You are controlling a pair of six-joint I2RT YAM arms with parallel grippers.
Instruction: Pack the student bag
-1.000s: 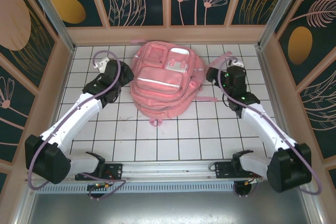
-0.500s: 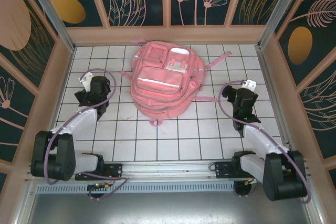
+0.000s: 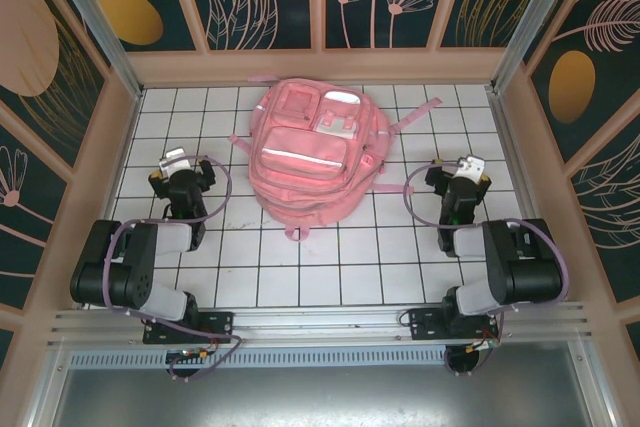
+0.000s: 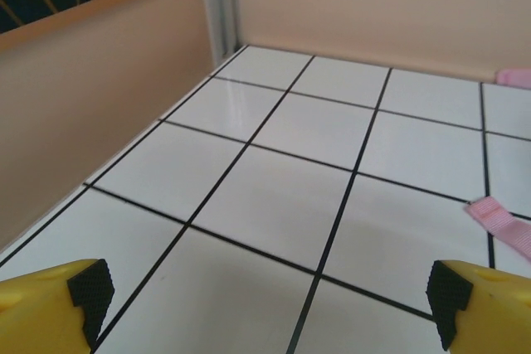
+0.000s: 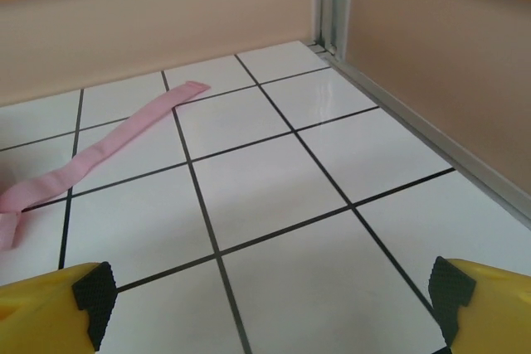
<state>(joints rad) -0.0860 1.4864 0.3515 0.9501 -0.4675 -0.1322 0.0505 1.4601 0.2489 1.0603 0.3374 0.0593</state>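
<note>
Large pink fabric backpack [image 3: 308,157] looks packed to us; both arms parked.
It lies flat at upper centre of the white gridded counter [image 3: 330,267], well apart from both arms. Left pincer [image 4: 265,292] and right pincer [image 5: 265,292] both gape fully and hold nothing, with the arms folded at lower left and lower right. We judge packing done; zip state is too small to tell.
</note>
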